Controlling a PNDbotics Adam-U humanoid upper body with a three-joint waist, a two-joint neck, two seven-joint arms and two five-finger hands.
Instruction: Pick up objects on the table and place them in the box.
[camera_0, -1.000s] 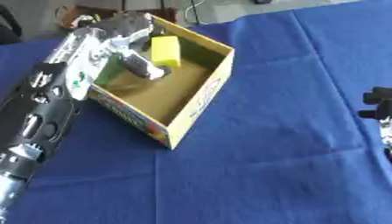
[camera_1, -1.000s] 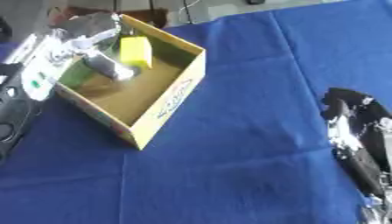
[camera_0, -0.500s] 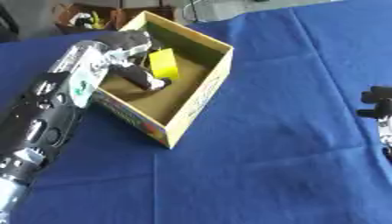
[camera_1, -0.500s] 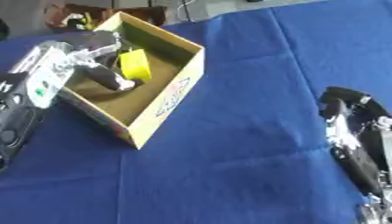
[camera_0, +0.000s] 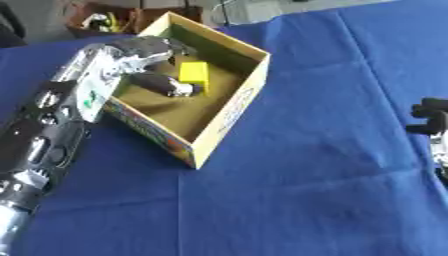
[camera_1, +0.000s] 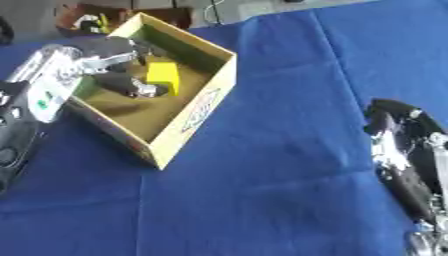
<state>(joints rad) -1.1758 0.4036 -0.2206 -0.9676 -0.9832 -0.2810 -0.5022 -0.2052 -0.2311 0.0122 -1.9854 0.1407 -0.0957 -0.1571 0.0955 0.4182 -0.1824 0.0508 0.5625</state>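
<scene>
The yellow block (camera_0: 193, 74) lies inside the cardboard box (camera_0: 229, 107); the left hand (camera_0: 153, 64) reaches in with fingers relaxed, gripping nothing, and the blue counter (camera_0: 306, 165) shows nothing left to collect.

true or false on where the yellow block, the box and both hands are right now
1. The yellow block lies inside the box. True.
2. The left hand reaches into the box. True.
3. The right hand holds the yellow block. False: it rests idle at the right edge, away from the box.
4. The box lies tipped on its side. False: it sits open side up on the blue cloth.
5. The box stands left of the right hand. True.
</scene>
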